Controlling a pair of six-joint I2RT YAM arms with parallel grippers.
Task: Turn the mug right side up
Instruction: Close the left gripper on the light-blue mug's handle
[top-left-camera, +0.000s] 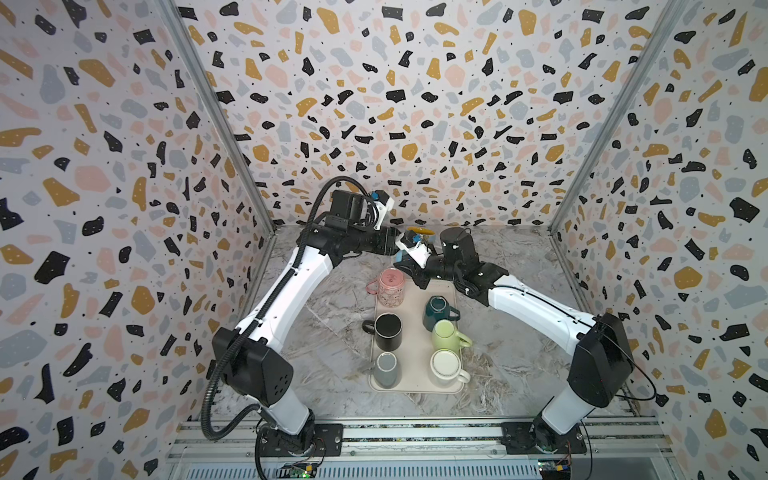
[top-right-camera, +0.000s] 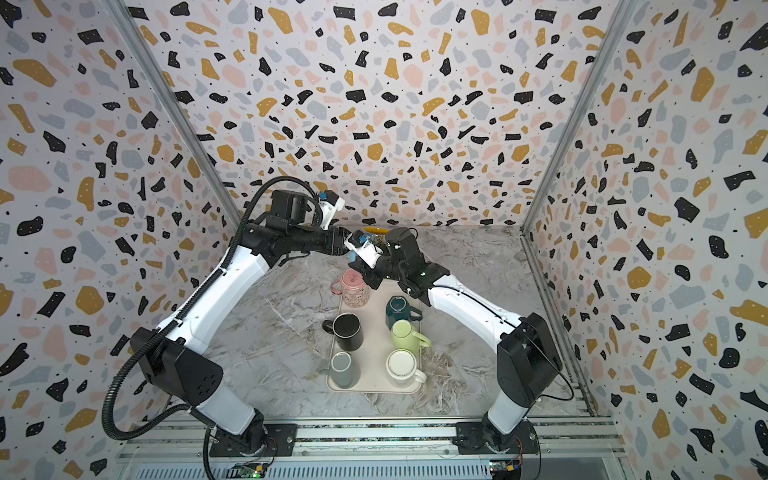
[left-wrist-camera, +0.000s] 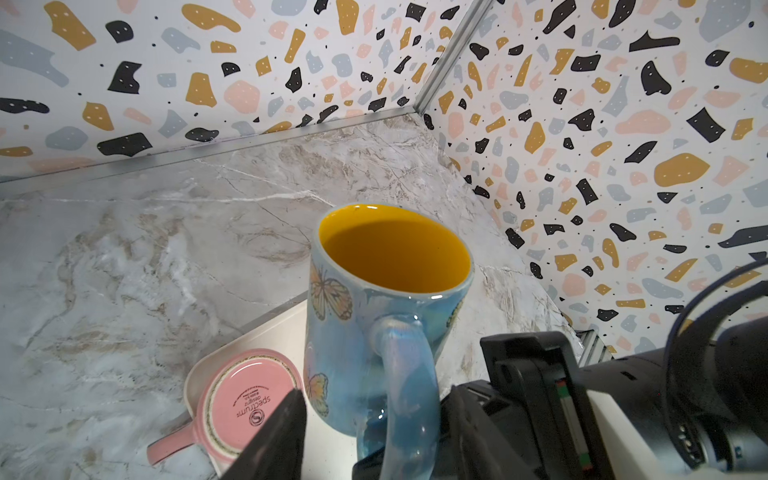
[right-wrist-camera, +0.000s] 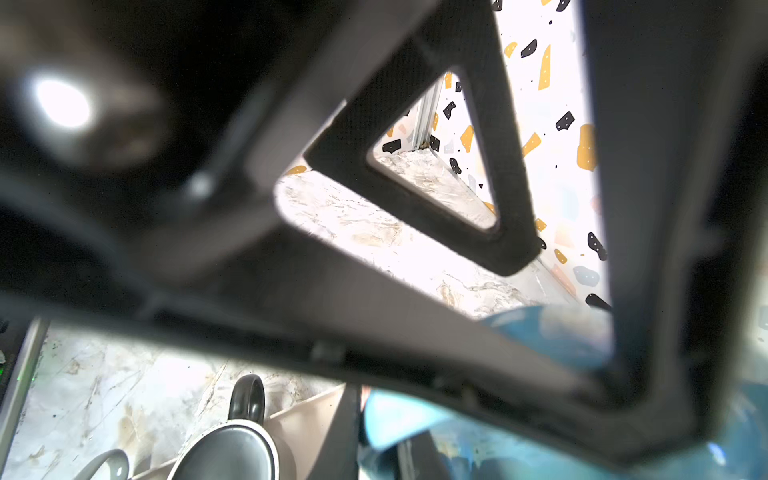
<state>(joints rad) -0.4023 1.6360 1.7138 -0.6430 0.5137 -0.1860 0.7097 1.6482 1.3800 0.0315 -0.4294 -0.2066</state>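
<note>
The mug (left-wrist-camera: 374, 291) is pale blue with butterflies and a yellow inside. It stands mouth up with its handle (left-wrist-camera: 407, 374) toward the left wrist camera, raised over the far end of the tray. My left gripper (left-wrist-camera: 376, 395) is part open close to it, not holding it. My right gripper (right-wrist-camera: 380, 436) is shut on the handle low down. In both top views only the yellow rim (top-left-camera: 417, 230) (top-right-camera: 375, 230) and bits of the pale blue show, between the two wrists.
A beige tray (top-left-camera: 415, 386) holds an upside-down pink mug (top-left-camera: 390, 286) (left-wrist-camera: 245, 403), a black mug (top-left-camera: 388, 328), a teal mug (top-left-camera: 436, 311), a green mug (top-left-camera: 446, 334), a grey mug (top-left-camera: 386, 365) and a cream mug (top-left-camera: 446, 365). The back wall is close behind.
</note>
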